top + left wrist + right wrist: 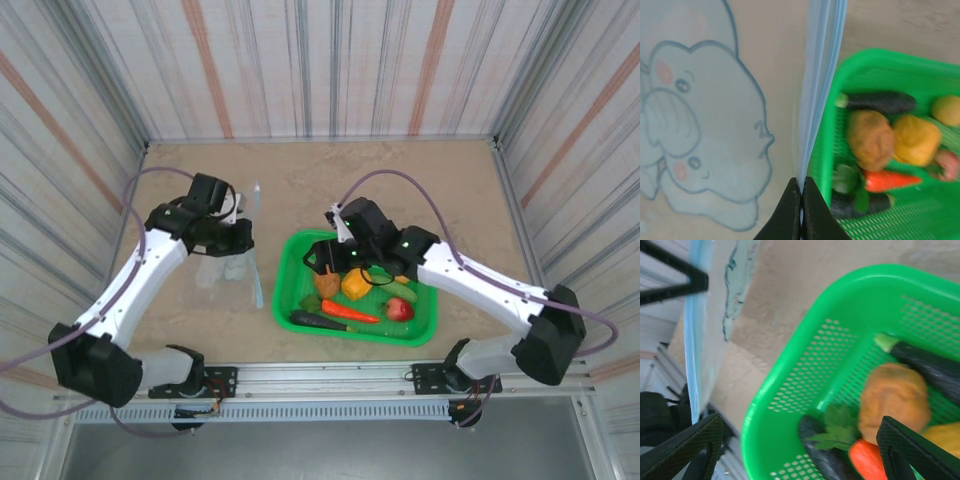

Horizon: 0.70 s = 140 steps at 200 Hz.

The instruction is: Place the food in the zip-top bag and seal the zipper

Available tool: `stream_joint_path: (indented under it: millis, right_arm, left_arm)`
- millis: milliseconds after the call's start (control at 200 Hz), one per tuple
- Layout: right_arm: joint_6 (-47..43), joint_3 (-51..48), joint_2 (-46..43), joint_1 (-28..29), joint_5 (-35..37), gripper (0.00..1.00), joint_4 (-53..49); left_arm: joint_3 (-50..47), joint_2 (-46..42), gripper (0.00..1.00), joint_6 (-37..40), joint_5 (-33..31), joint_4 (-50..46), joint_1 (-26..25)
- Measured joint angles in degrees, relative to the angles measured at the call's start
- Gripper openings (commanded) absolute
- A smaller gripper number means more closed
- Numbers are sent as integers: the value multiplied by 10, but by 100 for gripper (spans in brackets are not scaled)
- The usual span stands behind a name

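Left wrist: potato (870, 140) inside basket (826, 145)

My left hand (801, 212) is plain black; my right hand (800, 422) is black too, its fingers (687, 447) covered in a fine cross-hatch. The zip-top bag (705, 135) is clear, printed with pale blue elephants outlined in darker blue, pink on the cheeks; its zipper (822, 60) is pale blue; the basket (880, 62) is bright green mesh. The potato (870, 140) is brown; the orange fruit (916, 140) yellow-orange; the carrot (887, 179) orange-red with green leaves; the eggplant (880, 102) near black, green at the tip; the apple (400, 309) red; the worktop (300, 170) beige, faintly marbled.
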Motion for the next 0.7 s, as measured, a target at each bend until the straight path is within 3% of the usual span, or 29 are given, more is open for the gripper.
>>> stream_joint_path:
  millis: [205,311,471,701]
  right_arm:
    - [52,34,77,13,-65,82,91]
    - [78,35,100,13,-80,75,127]
    - [111,35,118,10,-95,51,163]
    - [132,32,126,9,-102,38,189]
  left_arm:
    - [-99,-67,0,19,159,63,0]
    - [-141,-82,0,17,212,91,0]
    - [-166,-100,0,16,250,113,-4]
    - [-167,-111,0,16,259,126,-9]
